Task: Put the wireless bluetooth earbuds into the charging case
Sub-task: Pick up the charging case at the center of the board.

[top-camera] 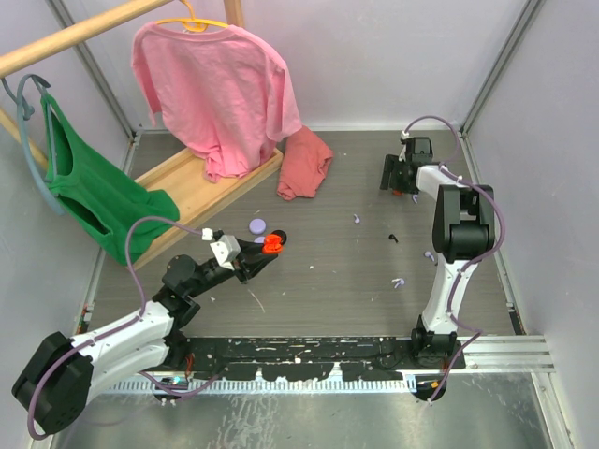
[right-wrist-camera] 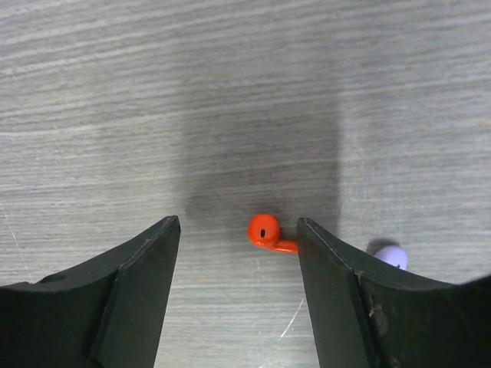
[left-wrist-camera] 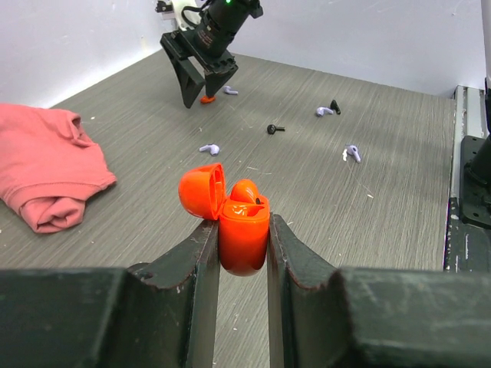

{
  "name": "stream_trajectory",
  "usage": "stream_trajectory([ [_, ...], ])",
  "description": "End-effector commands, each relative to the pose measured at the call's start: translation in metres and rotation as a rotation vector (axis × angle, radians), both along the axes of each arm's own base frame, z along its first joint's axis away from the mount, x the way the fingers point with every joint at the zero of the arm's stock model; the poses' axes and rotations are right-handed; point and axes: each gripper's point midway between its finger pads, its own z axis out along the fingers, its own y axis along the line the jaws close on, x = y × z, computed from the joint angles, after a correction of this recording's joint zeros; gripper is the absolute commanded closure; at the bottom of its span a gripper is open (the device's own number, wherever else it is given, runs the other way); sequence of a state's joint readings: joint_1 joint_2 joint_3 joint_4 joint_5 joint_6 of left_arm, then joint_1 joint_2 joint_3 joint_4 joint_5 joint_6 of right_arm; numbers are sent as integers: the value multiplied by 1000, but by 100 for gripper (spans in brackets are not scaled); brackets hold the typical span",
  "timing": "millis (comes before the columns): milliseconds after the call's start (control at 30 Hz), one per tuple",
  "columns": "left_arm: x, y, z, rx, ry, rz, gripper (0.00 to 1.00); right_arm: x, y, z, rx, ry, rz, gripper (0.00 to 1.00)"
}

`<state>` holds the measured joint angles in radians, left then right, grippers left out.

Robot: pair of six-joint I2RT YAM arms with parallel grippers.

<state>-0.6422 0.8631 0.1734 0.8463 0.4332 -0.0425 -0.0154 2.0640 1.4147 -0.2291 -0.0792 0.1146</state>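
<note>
My left gripper (left-wrist-camera: 244, 230) is shut on the orange-red charging case (left-wrist-camera: 244, 239), which it holds above the table with the lid (left-wrist-camera: 201, 190) swung open. An orange-red earbud (left-wrist-camera: 245, 190) sits in one of its slots. In the top view the case (top-camera: 272, 244) is left of centre. My right gripper (right-wrist-camera: 238, 230) stands open at the table's far right, low over a loose orange-red earbud (right-wrist-camera: 265, 231). That earbud lies between the fingers, its stem against the right finger (right-wrist-camera: 326, 261). A lavender earbud (right-wrist-camera: 391, 255) lies just outside that finger.
More lavender earbuds (left-wrist-camera: 209, 148) (left-wrist-camera: 352, 152) (left-wrist-camera: 325, 111) and black earbuds (left-wrist-camera: 275, 129) (left-wrist-camera: 335, 106) lie scattered on the table. A lavender puck (top-camera: 256, 225) sits by the case. A folded red cloth (top-camera: 305, 164), a wooden rack (top-camera: 201, 187) and hanging pink (top-camera: 211, 84) and green (top-camera: 89, 187) garments fill the back left.
</note>
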Motion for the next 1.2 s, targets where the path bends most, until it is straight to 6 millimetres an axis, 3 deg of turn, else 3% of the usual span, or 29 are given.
stream_trajectory([
  [0,-2,-1,18,-30,-63,-8,100,-27,-6,6,-12,82,-47,33],
  [133,-2,-1,18,-30,-63,-6,100,-32,-4,3,-11,93,-37,34],
  [533,-2,-1,18,-30,-62,-7,100,-14,-14,0,-93,107,-25,45],
  [800,-3,-1,19,-31,-64,-10,100,-12,-21,-6,-167,164,30,45],
  [1167,-3,-2,18,-27,-62,-17,100,-11,-17,-20,-173,234,98,52],
])
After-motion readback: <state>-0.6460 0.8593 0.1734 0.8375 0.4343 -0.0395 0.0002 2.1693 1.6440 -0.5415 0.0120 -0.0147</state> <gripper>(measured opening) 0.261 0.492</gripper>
